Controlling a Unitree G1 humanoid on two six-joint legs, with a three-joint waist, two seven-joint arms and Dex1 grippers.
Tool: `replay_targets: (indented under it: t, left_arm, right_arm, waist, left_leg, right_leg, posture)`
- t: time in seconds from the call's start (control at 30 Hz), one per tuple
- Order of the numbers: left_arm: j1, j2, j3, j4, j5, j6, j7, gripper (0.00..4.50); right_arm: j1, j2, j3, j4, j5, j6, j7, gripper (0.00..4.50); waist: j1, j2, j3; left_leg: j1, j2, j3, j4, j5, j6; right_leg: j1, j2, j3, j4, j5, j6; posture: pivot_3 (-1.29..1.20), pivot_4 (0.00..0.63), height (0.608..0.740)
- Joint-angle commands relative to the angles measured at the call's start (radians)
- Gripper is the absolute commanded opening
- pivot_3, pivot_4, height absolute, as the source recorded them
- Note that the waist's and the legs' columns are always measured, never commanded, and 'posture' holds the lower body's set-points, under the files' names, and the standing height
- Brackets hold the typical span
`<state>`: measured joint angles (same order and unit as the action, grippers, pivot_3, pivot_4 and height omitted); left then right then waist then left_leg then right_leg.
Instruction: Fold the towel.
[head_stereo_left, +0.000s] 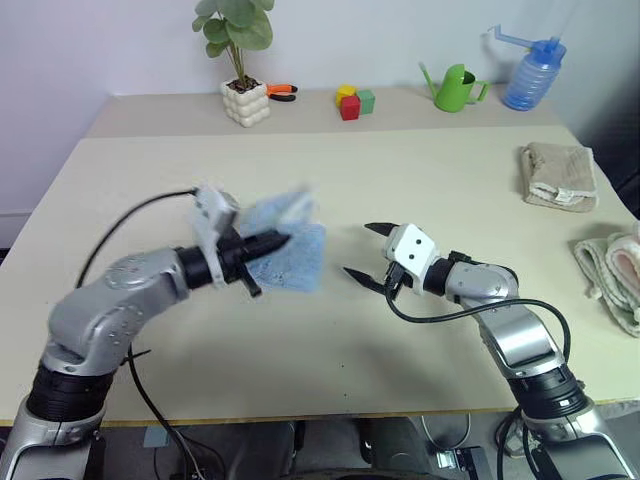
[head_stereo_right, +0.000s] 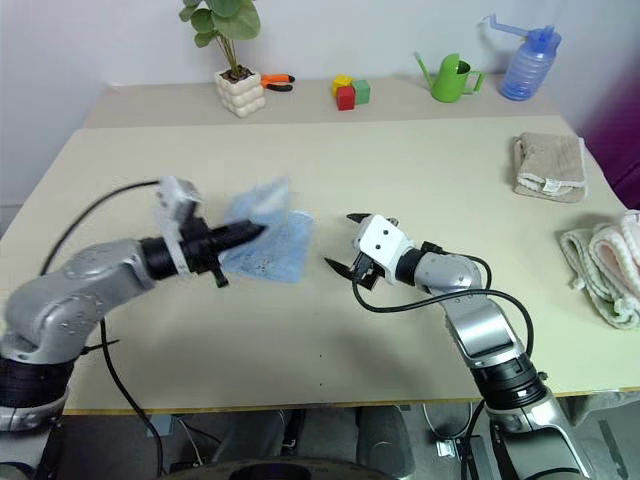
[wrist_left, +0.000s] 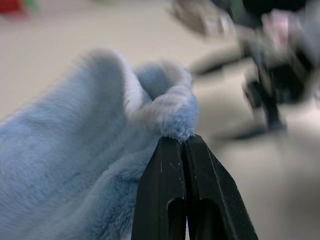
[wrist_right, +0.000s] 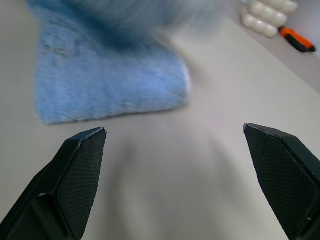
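Note:
The light blue towel (head_stereo_left: 295, 255) lies left of the table's middle, with part of it lifted off the surface. My left gripper (head_stereo_left: 283, 238) is shut on a bunched edge of the towel (wrist_left: 170, 112) and holds it above the part that rests on the table. My right gripper (head_stereo_left: 372, 252) hovers open just to the right of the towel, its fingers spread wide with nothing between them. In the right wrist view the flat part of the towel (wrist_right: 107, 80) lies ahead of those fingertips.
A beige folded towel (head_stereo_left: 558, 175) and a white-and-pink towel (head_stereo_left: 615, 268) lie at the right edge. Along the back stand a potted plant (head_stereo_left: 242, 70), coloured blocks (head_stereo_left: 352, 101), a green watering can (head_stereo_left: 456, 88) and a blue bottle (head_stereo_left: 532, 72).

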<state>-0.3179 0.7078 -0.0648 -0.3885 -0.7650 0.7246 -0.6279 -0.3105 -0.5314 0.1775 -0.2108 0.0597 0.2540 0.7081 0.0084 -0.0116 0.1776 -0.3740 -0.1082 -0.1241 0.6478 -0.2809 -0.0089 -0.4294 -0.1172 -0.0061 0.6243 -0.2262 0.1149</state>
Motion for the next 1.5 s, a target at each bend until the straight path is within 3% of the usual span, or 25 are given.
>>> replay_targets:
  t: [0.03, 0.23, 0.33, 0.4, 0.43, 0.5, 0.6, 0.73, 0.8, 0.93, 1.03, 1.17, 1.33, 1.5]
  left_arm:
    - [-0.015, 0.019, -0.057, -0.021, 0.066, -0.033, -0.098, 0.04]
    - [-0.012, 0.017, -0.102, 0.010, 0.172, -0.060, -0.155, 0.04]
    - [0.001, 0.015, -0.067, 0.008, 0.160, -0.046, -0.169, 0.93]
    - [0.009, 0.019, -0.049, 0.001, 0.160, -0.040, -0.172, 1.89]
    - [0.020, 0.026, -0.013, -0.004, 0.143, -0.032, -0.171, 2.34]
    - [0.041, 0.036, 0.058, -0.014, 0.106, -0.010, -0.168, 2.35]
    - [0.090, 0.059, 0.200, -0.030, 0.032, 0.015, -0.174, 2.35]
    - [0.067, 0.029, 0.346, -0.003, -0.021, 0.040, -0.071, 0.97]
    - [0.037, 0.019, 0.331, 0.019, 0.035, 0.030, -0.011, 0.02]
    - [-0.010, -0.019, 0.224, 0.065, 0.188, -0.042, 0.068, 0.02]
    - [-0.011, -0.087, 0.109, 0.109, 0.261, -0.081, 0.064, 0.02]
    - [0.013, -0.072, -0.023, 0.199, 0.427, -0.166, 0.046, 0.02]
    - [0.041, -0.137, -0.032, 0.314, 0.479, -0.250, 0.061, 0.02]
    - [0.080, -0.200, 0.052, 0.273, 0.421, -0.273, 0.067, 0.02]
  right_arm:
    - [-0.006, -0.003, -0.021, -0.022, -0.006, -0.024, -0.010, 4.50]
    - [0.001, 0.004, -0.018, -0.034, -0.010, -0.021, -0.022, 4.50]
    - [0.000, 0.002, -0.021, -0.033, -0.010, -0.020, -0.020, 4.50]
    - [0.000, -0.001, -0.022, -0.034, -0.008, -0.018, -0.017, 4.50]
    - [-0.004, -0.001, -0.029, -0.035, 0.006, -0.010, -0.009, 4.25]
    - [-0.008, -0.002, -0.040, -0.039, 0.032, 0.007, 0.005, 3.63]
    - [-0.020, -0.004, -0.059, -0.047, 0.064, 0.034, 0.019, 2.16]
    - [-0.096, 0.061, -0.118, -0.077, 0.188, 0.149, -0.004, 0.09]
    - [-0.141, 0.091, -0.110, -0.080, 0.207, 0.196, -0.018, 0.00]
    - [-0.200, 0.158, -0.037, -0.056, 0.193, 0.232, -0.038, 0.00]
    - [-0.259, 0.200, 0.093, 0.062, 0.097, 0.228, -0.041, 0.00]
    - [-0.263, 0.243, 0.211, 0.194, 0.007, 0.198, -0.054, 0.00]
    - [-0.246, 0.272, 0.242, 0.314, -0.074, 0.170, -0.117, 0.00]
    - [-0.220, 0.264, 0.175, 0.250, -0.043, 0.157, -0.111, 0.00]
  waist:
    - [0.001, 0.000, 0.000]
    - [0.003, 0.000, 0.000]
    - [0.003, 0.000, 0.000]
    - [0.002, 0.000, 0.000]
    - [0.002, 0.000, 0.000]
    - [0.000, 0.000, 0.000]
    - [-0.002, 0.000, 0.000]
    - [0.002, 0.000, 0.000]
    - [0.003, 0.000, 0.000]
    - [0.004, 0.000, 0.000]
    - [0.001, 0.000, 0.000]
    - [-0.007, 0.000, 0.000]
    - [-0.019, 0.000, 0.000]
    - [-0.019, 0.000, -0.001]
  left_leg:
    - [0.000, 0.000, 0.000, 0.000, 0.000, 0.000]
    - [0.000, 0.000, 0.000, 0.000, 0.000, 0.000]
    - [0.000, 0.000, 0.000, 0.000, 0.000, 0.001]
    - [0.000, 0.000, 0.000, 0.000, 0.000, 0.001]
    - [0.000, 0.000, 0.000, 0.000, 0.000, 0.001]
    - [0.000, 0.000, 0.000, 0.000, 0.000, 0.001]
    - [-0.001, 0.000, 0.000, 0.000, 0.000, 0.001]
    - [-0.001, 0.000, 0.000, 0.000, 0.000, 0.001]
    - [-0.001, 0.000, 0.000, 0.000, 0.000, 0.001]
    - [0.000, 0.000, 0.000, 0.000, 0.000, 0.000]
    - [0.000, -0.001, 0.000, 0.000, 0.001, -0.001]
    - [-0.001, 0.000, 0.000, 0.000, 0.003, -0.005]
    - [-0.001, -0.001, 0.001, 0.000, 0.003, -0.006]
    - [0.000, -0.001, 0.000, 0.000, 0.003, -0.006]
  right_leg:
    - [0.000, 0.000, 0.000, 0.000, 0.000, 0.000]
    - [0.000, 0.000, 0.000, 0.000, 0.000, 0.000]
    - [0.000, 0.000, 0.000, 0.000, 0.000, 0.000]
    - [0.000, 0.000, 0.000, 0.000, 0.000, 0.000]
    - [0.000, 0.000, 0.000, 0.000, 0.000, 0.000]
    - [0.000, 0.000, 0.000, 0.000, 0.000, 0.000]
    - [-0.001, 0.000, 0.000, 0.000, 0.000, 0.000]
    - [-0.001, 0.000, 0.000, 0.000, 0.000, 0.000]
    - [-0.001, 0.000, 0.000, 0.000, 0.000, 0.000]
    - [0.000, 0.000, 0.000, 0.000, 0.000, 0.000]
    - [0.000, -0.001, 0.000, 0.000, 0.000, 0.000]
    - [-0.002, -0.001, 0.000, 0.001, 0.001, 0.000]
    - [-0.004, -0.001, 0.000, 0.003, 0.001, 0.000]
    - [-0.003, -0.001, 0.000, 0.004, 0.001, 0.000]
  posture:
    - [0.00, 0.150, 0.732]
    - [0.00, 0.150, 0.732]
    - [0.00, 0.150, 0.732]
    - [0.00, 0.150, 0.732]
    - [0.00, 0.150, 0.732]
    - [0.00, 0.150, 0.732]
    - [0.00, 0.150, 0.732]
    - [0.00, 0.150, 0.732]
    - [0.00, 0.150, 0.732]
    - [0.00, 0.150, 0.732]
    - [0.00, 0.150, 0.732]
    - [0.00, 0.150, 0.732]
    - [0.00, 0.150, 0.732]
    - [0.00, 0.150, 0.732]
